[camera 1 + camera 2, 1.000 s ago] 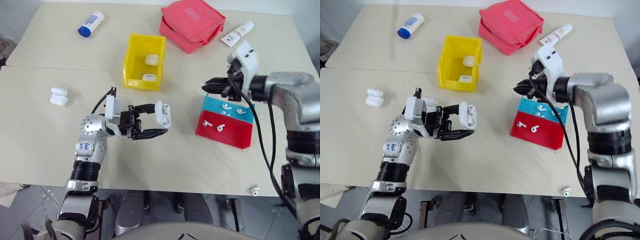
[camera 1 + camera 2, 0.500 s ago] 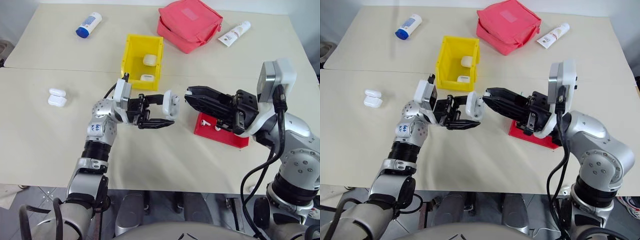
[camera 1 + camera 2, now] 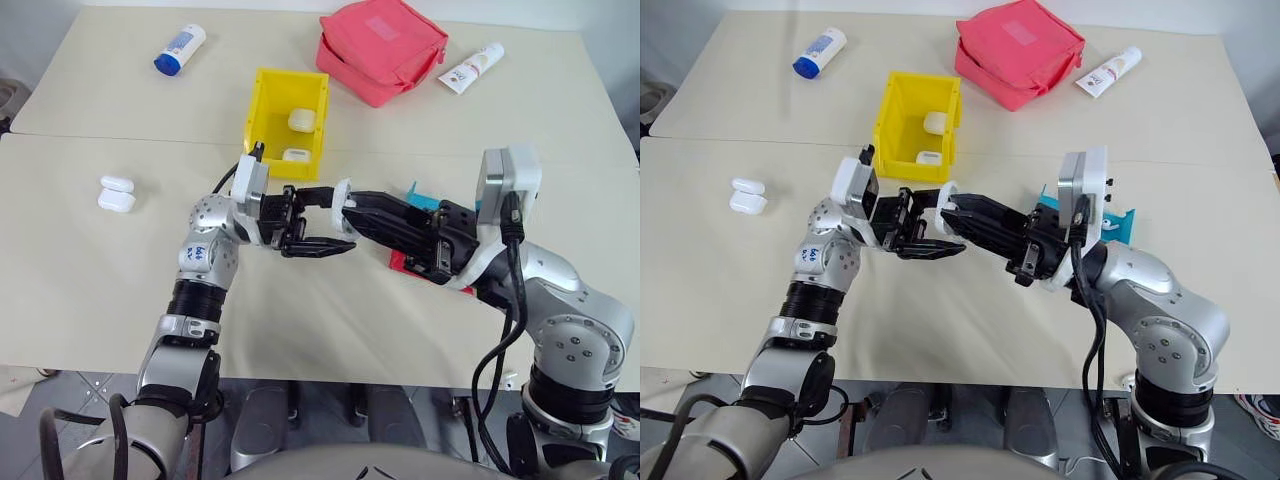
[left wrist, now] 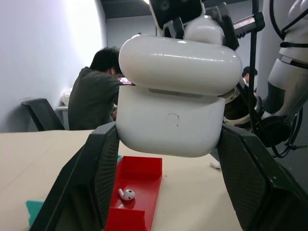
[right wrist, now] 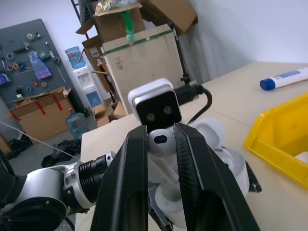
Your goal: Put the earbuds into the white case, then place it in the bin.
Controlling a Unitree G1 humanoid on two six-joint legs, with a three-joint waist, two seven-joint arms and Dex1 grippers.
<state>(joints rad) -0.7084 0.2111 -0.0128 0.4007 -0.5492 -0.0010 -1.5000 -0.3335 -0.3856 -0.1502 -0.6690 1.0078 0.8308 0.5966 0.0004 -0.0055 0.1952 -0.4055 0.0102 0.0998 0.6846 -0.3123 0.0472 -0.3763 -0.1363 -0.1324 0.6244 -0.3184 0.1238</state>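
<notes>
Left gripper (image 3: 322,216): clamped on the white case (image 4: 179,96), holding it above the table (image 3: 90,270).
Right gripper (image 5: 161,139): fingers pinching 1 earbud (image 5: 160,139), tips right at the held case.
Bin (image 3: 268,130): yellow, beyond both grippers, 2 more white cases (image 3: 300,119) inside.
Earbuds left: 2 (image 4: 126,194) in the red tray (image 4: 139,190), more in the blue tray, 1 loose near the table's front edge.
Writing: bottle (image 3: 180,48) and tube (image 3: 473,65) labels too small to read.
</notes>
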